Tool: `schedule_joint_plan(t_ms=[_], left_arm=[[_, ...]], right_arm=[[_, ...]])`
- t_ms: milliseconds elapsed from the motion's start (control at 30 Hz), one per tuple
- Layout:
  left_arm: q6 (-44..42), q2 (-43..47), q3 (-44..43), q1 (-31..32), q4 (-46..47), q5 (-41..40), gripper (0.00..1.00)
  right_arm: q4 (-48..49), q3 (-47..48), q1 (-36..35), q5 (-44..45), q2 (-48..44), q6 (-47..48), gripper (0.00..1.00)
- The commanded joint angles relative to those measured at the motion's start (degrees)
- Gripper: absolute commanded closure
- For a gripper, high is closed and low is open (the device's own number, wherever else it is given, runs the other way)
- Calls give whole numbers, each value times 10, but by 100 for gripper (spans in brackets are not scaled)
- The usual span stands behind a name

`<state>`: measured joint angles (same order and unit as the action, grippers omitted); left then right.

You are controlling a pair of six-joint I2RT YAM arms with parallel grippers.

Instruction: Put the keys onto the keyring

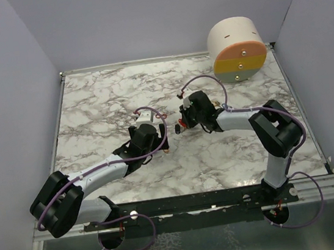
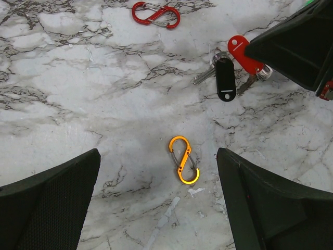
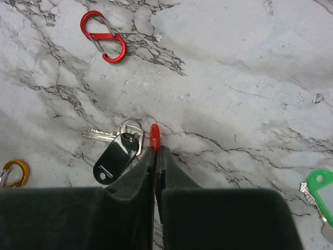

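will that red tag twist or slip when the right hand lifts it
The red tag looks thin, smooth plastic, pinched edge-on by the right hand, so it may pivot or slip. Whether the black tag and silver key hang from it is unclear; if so, they'd likely dangle.

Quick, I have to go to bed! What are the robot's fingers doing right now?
Left fingers: open, empty, an orange clip lying between them.
Right fingers: closed on the red key tag.

Orange clip (image 2: 183,160) between spread fingers (image 2: 52,208)
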<state>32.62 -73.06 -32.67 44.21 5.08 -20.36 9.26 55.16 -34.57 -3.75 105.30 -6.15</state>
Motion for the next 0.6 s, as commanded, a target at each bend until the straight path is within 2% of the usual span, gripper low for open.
schedule_joint_plan(t_ms=[0, 567], left_arm=[[-1, 13, 7, -4, 9, 8, 4], [-2, 6, -6, -7, 16, -7, 4]], right_arm=[[-14, -29, -4, 0, -26, 2, 99], [96, -130, -5, -1, -174, -28, 99]])
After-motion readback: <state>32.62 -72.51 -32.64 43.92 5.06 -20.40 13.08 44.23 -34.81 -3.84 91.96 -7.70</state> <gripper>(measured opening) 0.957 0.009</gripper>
